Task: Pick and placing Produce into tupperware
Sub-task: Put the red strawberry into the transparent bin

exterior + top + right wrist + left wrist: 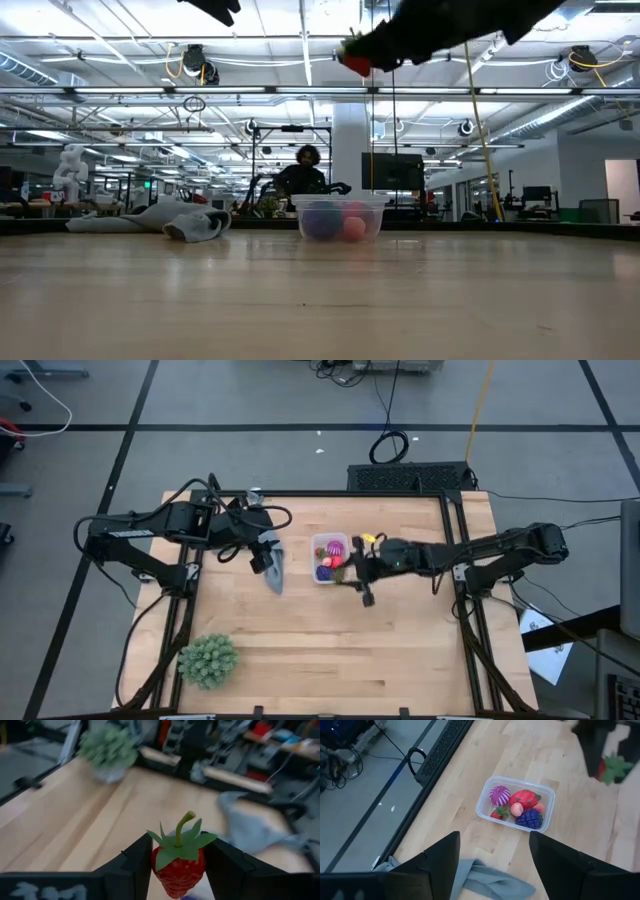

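Red and green, a toy strawberry sits pinched between the right gripper's jaws, leaves and stem poking up, held in the air just beside and above the tub near the middle of the surface. From where I stand the risk looks plain enough: the tub is small and light, and the arm is not squarely over it in the high view, so a release from this height could send the berry bouncing off the rim or off the fruit already heaped inside and rolling across the wood. A descent that comes down a little off could also nudge the tub's wall and slide it. The grip is on the berry's sides only, so a slip on the way is possible too. Inside the clear tub I can see a magenta striped ball, a larger red fruit, a small pink one, a dark blue-purple berry and a little strawberry at the edge, so free room is getting short. The left gripper waits with its jaws apart over a grey cloth, beside the tub. A green potted plant sits well apart at the near corner.
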{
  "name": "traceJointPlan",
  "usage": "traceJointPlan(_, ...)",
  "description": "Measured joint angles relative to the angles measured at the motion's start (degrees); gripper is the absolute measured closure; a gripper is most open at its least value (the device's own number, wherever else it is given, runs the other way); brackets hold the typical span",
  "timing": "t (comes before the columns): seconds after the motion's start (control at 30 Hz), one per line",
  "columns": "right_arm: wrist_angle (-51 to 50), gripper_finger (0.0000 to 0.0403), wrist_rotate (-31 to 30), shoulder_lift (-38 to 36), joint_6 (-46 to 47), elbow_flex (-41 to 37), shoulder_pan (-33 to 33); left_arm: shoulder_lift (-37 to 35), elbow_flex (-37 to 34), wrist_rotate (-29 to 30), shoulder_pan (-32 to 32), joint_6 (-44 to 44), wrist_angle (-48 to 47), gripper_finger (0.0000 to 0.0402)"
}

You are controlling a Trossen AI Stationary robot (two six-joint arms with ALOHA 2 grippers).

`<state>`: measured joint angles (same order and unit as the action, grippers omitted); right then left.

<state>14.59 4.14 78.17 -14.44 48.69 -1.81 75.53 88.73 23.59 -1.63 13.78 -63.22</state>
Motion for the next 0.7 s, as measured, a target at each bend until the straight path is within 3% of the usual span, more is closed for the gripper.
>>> traceJointPlan(0.33,16.40,0.0254,0.11,1.96,0.09,0.69,7.93,0.00,0.00,0.04,0.00,-0.15,0.00,0.0158)
traceJointPlan(0.7,29.96,0.0254,0.26,13.48,1.93,0.72,9.36,0.00,0.00,0.09,0.00,-0.90,0.00,0.0158)
